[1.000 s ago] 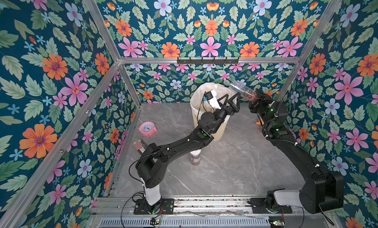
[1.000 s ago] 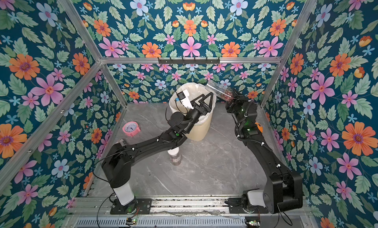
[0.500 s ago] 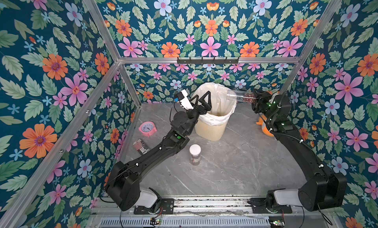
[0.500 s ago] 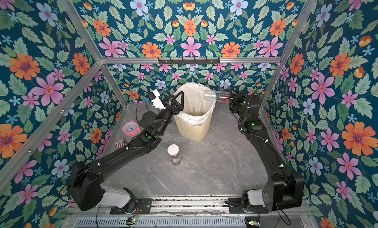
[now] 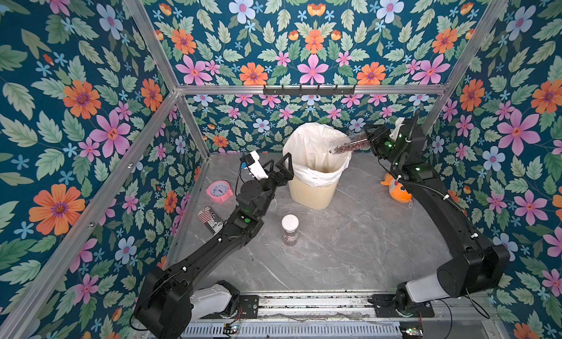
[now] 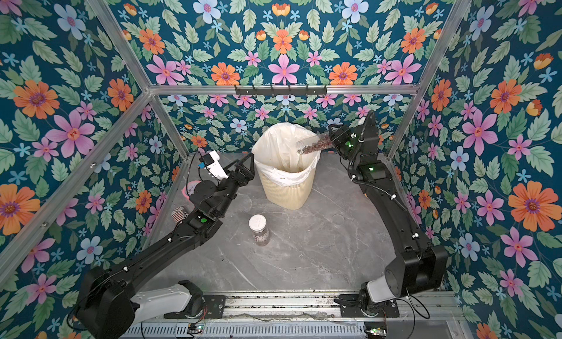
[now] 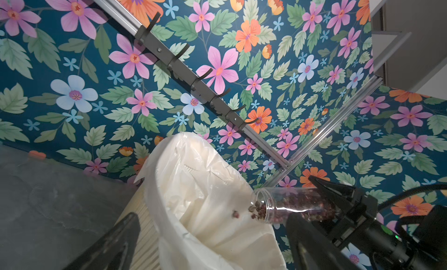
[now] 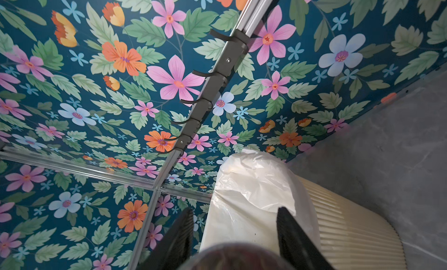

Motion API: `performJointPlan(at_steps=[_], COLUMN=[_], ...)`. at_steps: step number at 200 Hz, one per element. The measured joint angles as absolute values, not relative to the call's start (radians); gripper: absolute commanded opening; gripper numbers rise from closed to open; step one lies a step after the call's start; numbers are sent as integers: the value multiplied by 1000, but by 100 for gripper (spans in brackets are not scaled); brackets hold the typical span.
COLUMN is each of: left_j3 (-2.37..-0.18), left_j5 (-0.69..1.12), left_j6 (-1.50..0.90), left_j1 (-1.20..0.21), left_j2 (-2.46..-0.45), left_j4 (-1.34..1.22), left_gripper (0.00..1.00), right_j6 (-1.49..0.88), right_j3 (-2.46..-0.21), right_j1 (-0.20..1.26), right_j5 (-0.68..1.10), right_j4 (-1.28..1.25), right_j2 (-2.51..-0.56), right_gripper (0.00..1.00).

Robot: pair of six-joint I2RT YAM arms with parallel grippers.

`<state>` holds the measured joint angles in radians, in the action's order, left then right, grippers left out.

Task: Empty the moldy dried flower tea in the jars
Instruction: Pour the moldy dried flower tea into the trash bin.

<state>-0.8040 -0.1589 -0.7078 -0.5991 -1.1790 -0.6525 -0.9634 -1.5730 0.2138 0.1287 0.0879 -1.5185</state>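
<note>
A striped drink can point(image 5: 209, 219) lies on its side at the left edge of the desk point(image 5: 334, 261), with a pink clock point(image 5: 219, 191) just behind it. The left hand point(image 5: 278, 165) hovers beside the bin point(image 5: 313, 194), fingers spread wide apart and holding nothing. In front of the bin, apart from it, a capped jar point(image 5: 290, 229) stands upright on the desk; its white lid is on and dark reddish contents show through its wall. The cream ribbed bin holds a white bag point(image 5: 307, 146) folded over its rim. Above the bag's opening an open jar point(image 5: 349, 143) is tilted, mouth lower than base and pointing into the bag. The right hand point(image 5: 371, 139) is clamped on the base end of this jar. Most of the tea point(image 5: 354, 145) sits inside it; in the left wrist view several buds point(image 7: 258, 208) crowd the mouth and one is in the air over the bag. A clear disc point(image 5: 365, 219) lies flat on the desk right of the bin. An orange toy point(image 5: 400, 194) rests near the right wall.
</note>
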Motion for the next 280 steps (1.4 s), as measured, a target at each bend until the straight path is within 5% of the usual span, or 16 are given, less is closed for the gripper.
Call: performJointPlan(at_steps=[144,280], left_j3=[-702,-705], left_j5=[-157,-117], left_j6=[-759,-770], left_j1=[-543,-521], left_j2=[-1106,-1121], left_j4=[-619,-602], left_gripper=[97,98], right_j6=[-100,-218], right_j3=[-2125,-1973], right_j1=[498,429], right_j5=[-157,-55], right_j4=[432,366], right_j2=[-1897,-1788], right_gripper=[48,47])
